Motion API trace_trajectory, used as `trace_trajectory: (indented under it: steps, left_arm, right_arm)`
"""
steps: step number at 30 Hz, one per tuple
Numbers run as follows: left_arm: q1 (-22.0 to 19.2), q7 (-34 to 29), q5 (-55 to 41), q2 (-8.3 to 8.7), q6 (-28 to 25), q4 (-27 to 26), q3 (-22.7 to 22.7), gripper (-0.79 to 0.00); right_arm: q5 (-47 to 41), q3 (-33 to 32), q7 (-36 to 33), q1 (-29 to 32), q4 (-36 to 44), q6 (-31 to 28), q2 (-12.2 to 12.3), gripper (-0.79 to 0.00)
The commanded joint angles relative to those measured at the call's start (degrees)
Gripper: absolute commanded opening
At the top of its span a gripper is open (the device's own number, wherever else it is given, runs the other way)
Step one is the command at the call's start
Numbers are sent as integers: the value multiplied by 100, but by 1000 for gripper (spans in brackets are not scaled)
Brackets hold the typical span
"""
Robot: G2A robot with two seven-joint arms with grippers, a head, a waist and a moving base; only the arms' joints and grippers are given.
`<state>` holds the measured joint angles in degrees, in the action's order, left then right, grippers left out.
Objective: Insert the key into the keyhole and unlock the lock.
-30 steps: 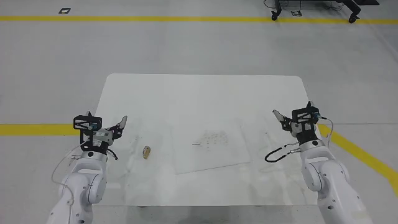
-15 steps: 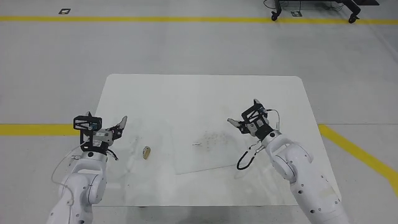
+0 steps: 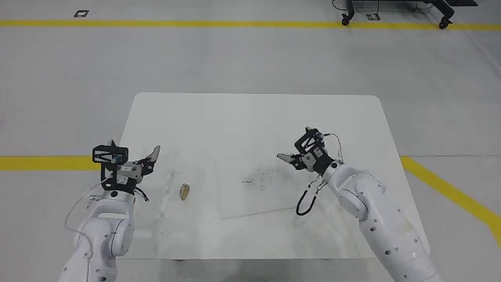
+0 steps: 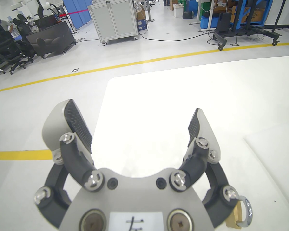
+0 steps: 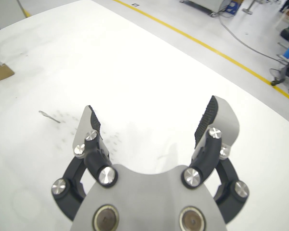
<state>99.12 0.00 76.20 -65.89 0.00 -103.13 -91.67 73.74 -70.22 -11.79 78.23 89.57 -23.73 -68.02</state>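
A: Where is the key [image 5: 49, 117] found?

B: It is laid flat on the counter [image 3: 235, 117], near the middle. It is not touched by anything.

A: And the lock [image 3: 185, 192]?

B: It is laid on its side, apart from the key and near the left hand [image 4: 134, 117].

A: How is the right hand [image 5: 154, 108] held?

B: It is held wide open, and nothing is gripped in it. It is held low over the counter, near the key, most likely so the key can be picked up first.

A: And the left hand?

B: It is opened wide too, and nothing is gripped. It is held at the counter's edge by the lock, perhaps so the lock can be held steady.

A: Is the key put in yet?

B: No. Nothing is picked up yet.
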Motion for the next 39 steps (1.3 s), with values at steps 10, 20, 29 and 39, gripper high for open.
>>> trace_trajectory:
  steps: [10,20,29,39]
  left_arm:
    - [0,0,0,0,0,0,0,0]
    - [0,0,0,0,0,0,0,0]
    - [0,0,0,0,0,0,0,0]
    - [0,0,0,0,0,0,0,0]
  right_arm:
    - [-305,998,-171,-1251,-1119,-2508,-104,-379]
    - [486,2084,-724,-1944,-1401,-2843,-301,-539]
    - [652,2445,-757,-2166,-1601,-2666,-406,-745]
    - [765,2431,-528,-2222,-1534,-2662,-386,-785]
